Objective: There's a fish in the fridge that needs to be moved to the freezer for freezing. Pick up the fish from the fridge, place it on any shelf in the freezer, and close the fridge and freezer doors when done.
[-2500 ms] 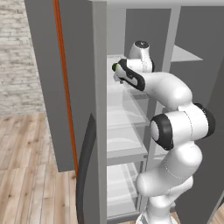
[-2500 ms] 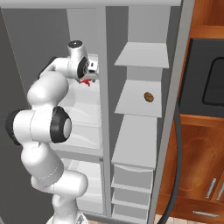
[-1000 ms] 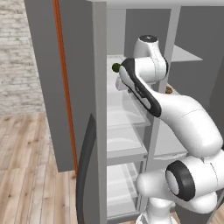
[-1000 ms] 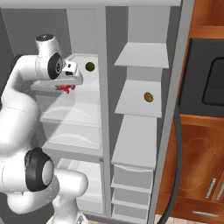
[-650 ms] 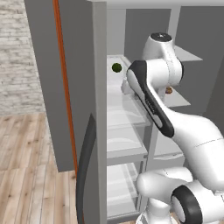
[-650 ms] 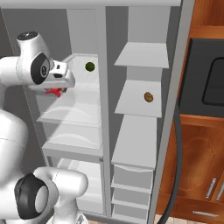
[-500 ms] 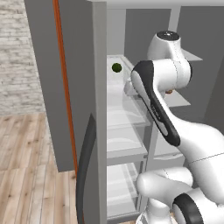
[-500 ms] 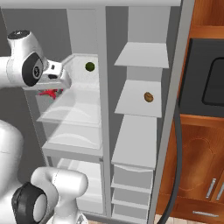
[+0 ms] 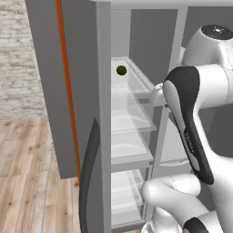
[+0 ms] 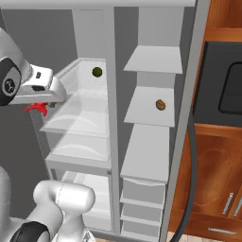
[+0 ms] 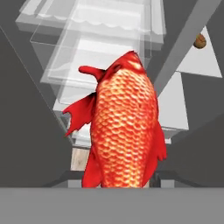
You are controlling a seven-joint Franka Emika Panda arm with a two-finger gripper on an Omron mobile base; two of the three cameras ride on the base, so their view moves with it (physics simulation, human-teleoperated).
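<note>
fridge (image 10: 80,137) and freezer (image 10: 151,137) both stand open; right base view shows a brown round item (image 10: 160,104) on a freezer shelf (image 10: 149,111) and the fish (image 10: 38,108) hanging in front of the fridge's left edge; left base view shows a green ball (image 9: 121,70) on the glass shelf; gripper (image 11: 120,177) clamped on the fish's body, seen close in the hand view.

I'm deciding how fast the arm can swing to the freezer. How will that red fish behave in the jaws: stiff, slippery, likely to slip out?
The fish juts straight out from the gripper without drooping, so it is probably stiff. Its scaled, rounded, tapering body looks slippery. Most of it overhangs the jaws, so a fast swing might twist it loose.
</note>
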